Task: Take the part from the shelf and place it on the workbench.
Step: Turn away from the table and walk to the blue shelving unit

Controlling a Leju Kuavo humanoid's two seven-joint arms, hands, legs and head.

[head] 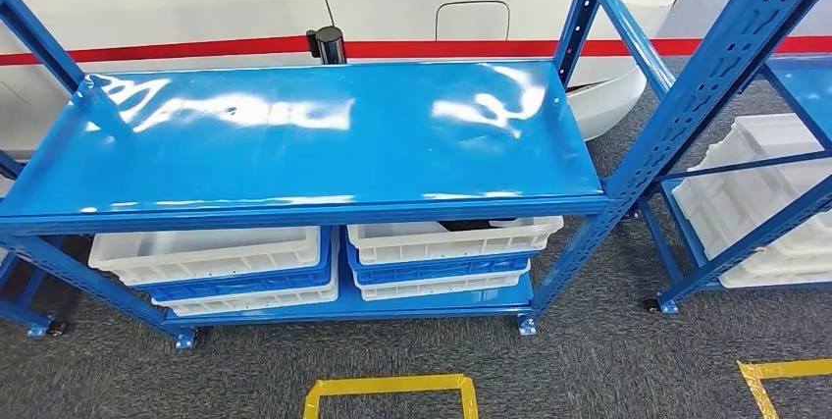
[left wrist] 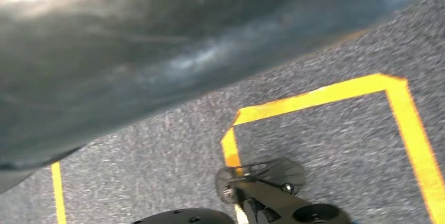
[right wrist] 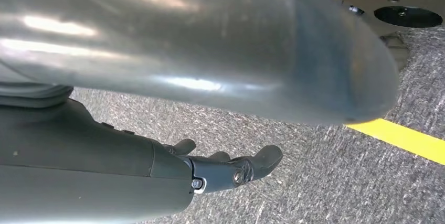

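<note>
While your right hand hangs over grey carpet, fingers loosely apart, holding nothing, you can't tell the left hand's state. Ahead, yellow floor tape, then the blue shelf; a dark part sits in the lower right white bin.

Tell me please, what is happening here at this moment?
Nothing can be seen being handled yet. The robot stands before a blue shelf whose top board is bare. White bins sit on the lower level, and something dark lies in the right bin; it cannot be told if this is the part. In the right wrist view the right hand hangs over grey carpet, its fingers holding nothing.
</note>
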